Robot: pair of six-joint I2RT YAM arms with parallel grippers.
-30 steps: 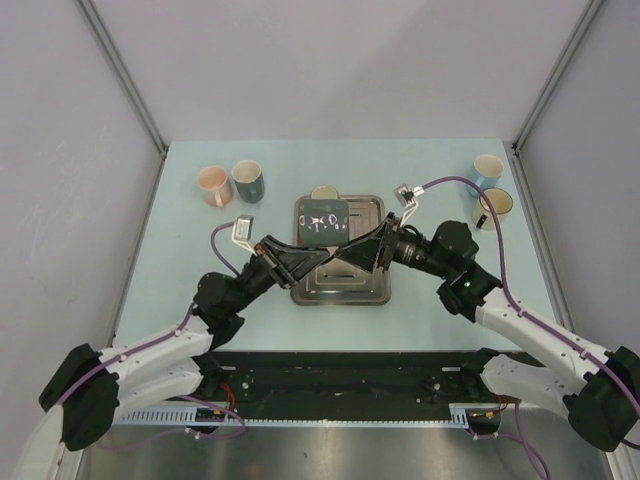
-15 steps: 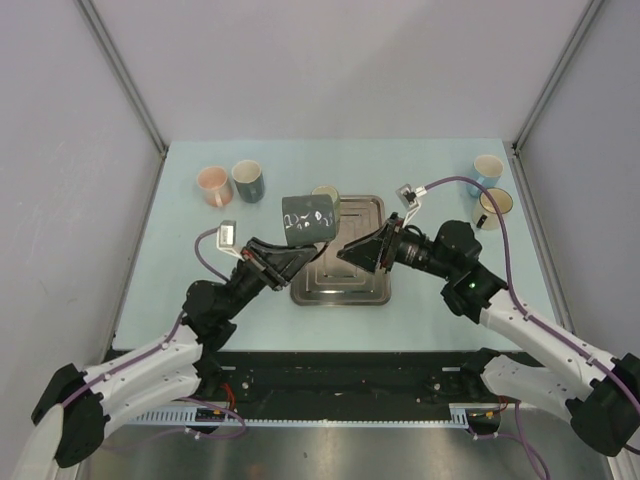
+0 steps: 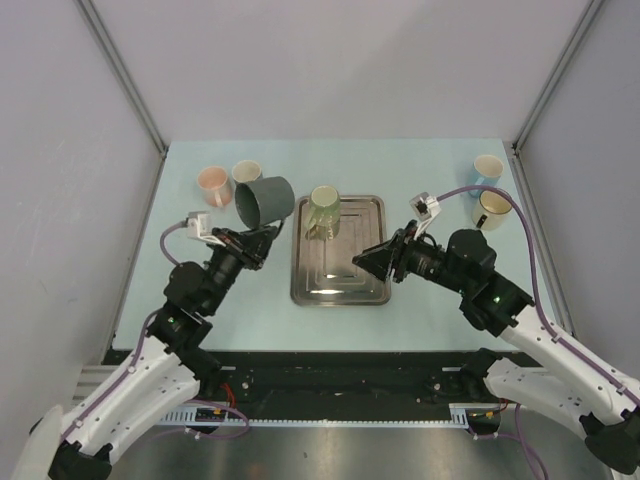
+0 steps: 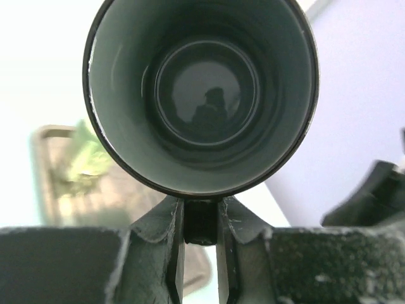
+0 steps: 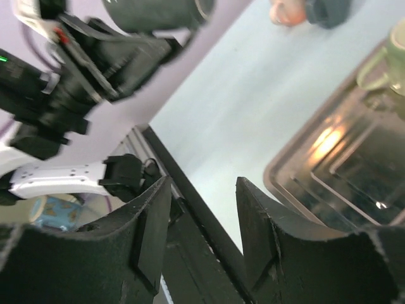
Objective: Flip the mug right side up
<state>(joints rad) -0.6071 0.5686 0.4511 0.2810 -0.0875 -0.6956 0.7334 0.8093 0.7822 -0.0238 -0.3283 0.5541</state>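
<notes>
My left gripper (image 3: 262,236) is shut on the handle of a dark grey-green mug (image 3: 264,198) and holds it in the air left of the tray, its mouth tipped toward the arm. In the left wrist view the mug's open mouth (image 4: 201,95) fills the frame and its handle (image 4: 201,221) sits pinched between the fingers. My right gripper (image 3: 364,257) is open and empty over the tray's right part; its fingers (image 5: 152,234) stand apart in the right wrist view. The held mug (image 5: 155,14) shows there at the top.
A steel tray (image 3: 350,290) lies mid-table with a light green mug (image 3: 323,209) at its far edge. A pink mug (image 3: 212,184) and a cream-rimmed mug (image 3: 246,171) stand far left. A blue mug (image 3: 487,168) and a cream mug (image 3: 493,208) stand far right.
My left gripper has lifted the dark mug off the tray and carried it left, its mouth toward the arm. My right gripper has pulled back to the right, away from the mug.
</notes>
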